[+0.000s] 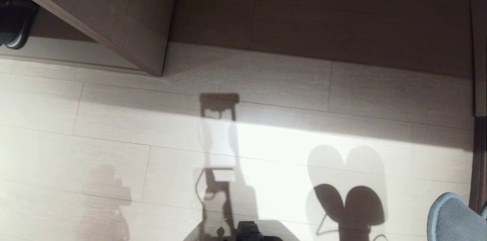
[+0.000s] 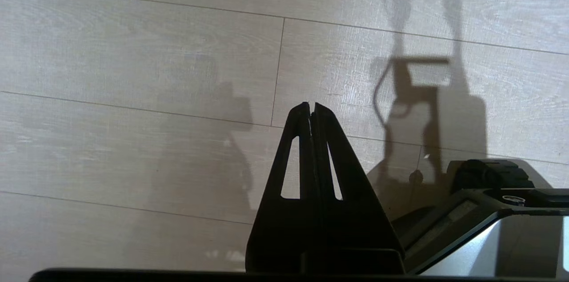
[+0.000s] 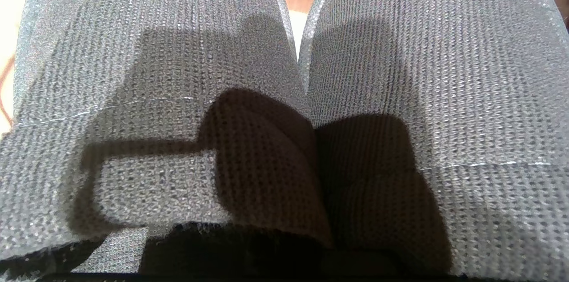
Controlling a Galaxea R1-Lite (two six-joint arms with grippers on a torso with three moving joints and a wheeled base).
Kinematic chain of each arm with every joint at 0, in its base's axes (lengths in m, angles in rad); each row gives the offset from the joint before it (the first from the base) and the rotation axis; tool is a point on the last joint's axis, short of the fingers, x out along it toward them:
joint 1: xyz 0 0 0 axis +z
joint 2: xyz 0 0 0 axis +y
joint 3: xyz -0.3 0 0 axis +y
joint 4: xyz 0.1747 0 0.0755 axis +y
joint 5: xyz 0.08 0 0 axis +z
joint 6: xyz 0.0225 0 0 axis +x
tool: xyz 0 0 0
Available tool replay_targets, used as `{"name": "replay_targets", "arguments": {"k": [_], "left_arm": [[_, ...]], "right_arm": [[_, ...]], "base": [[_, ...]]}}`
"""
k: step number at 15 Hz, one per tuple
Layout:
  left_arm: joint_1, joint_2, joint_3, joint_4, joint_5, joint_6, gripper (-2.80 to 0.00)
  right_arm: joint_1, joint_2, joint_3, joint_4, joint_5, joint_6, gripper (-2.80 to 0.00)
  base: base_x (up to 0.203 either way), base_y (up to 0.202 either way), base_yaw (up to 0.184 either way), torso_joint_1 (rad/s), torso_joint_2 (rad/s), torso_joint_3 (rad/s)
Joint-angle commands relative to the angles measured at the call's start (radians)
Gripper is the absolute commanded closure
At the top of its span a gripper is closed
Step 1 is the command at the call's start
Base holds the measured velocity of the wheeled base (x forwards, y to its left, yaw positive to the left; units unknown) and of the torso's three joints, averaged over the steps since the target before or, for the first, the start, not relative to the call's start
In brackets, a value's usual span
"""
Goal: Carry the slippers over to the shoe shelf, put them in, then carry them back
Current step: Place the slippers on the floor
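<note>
The slippers [image 3: 284,50], a blue-grey knitted pair, fill the right wrist view side by side with toes pointing away. My right gripper is shut on them, its fingers hidden behind the fabric. In the head view one slipper toe [image 1: 451,218] shows at the lower right corner, and the pair casts a heart-shaped shadow on the floor. The shoe shelf [image 1: 323,24] of pale wood-grain board lies ahead at the upper left, ending in an upright side panel [image 1: 114,16]. My left gripper [image 2: 311,105] hangs shut and empty over the floor.
A dark shoe with a white-edged sole [image 1: 13,24] sits in the shelf. Pale plank floor [image 1: 114,138] stretches between me and the shelf. My base [image 1: 249,231] shows at the bottom edge. A dark upright edge [image 1: 480,138] borders the right side.
</note>
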Motion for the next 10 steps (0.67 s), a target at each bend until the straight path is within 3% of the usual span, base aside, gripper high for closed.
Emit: {"name": "replay_targets", "arguments": {"k": [1, 10], "left_arm": [[0.0, 0.001, 0.002, 0.0, 0.0, -0.001, 0.0], [0.0, 0.001, 0.002, 0.0, 0.0, -0.002, 0.0]], "right_arm": [[0.0, -0.002, 0.0, 0.0, -0.002, -0.001, 0.0], [0.0, 0.0, -0.015, 0.008, -0.003, 0.005, 0.0]], "base": [[0.0, 0.0, 0.0, 0.001, 0.01, -0.198], [0.0, 0.0, 0.0, 0.001, 0.0, -0.197]]}}
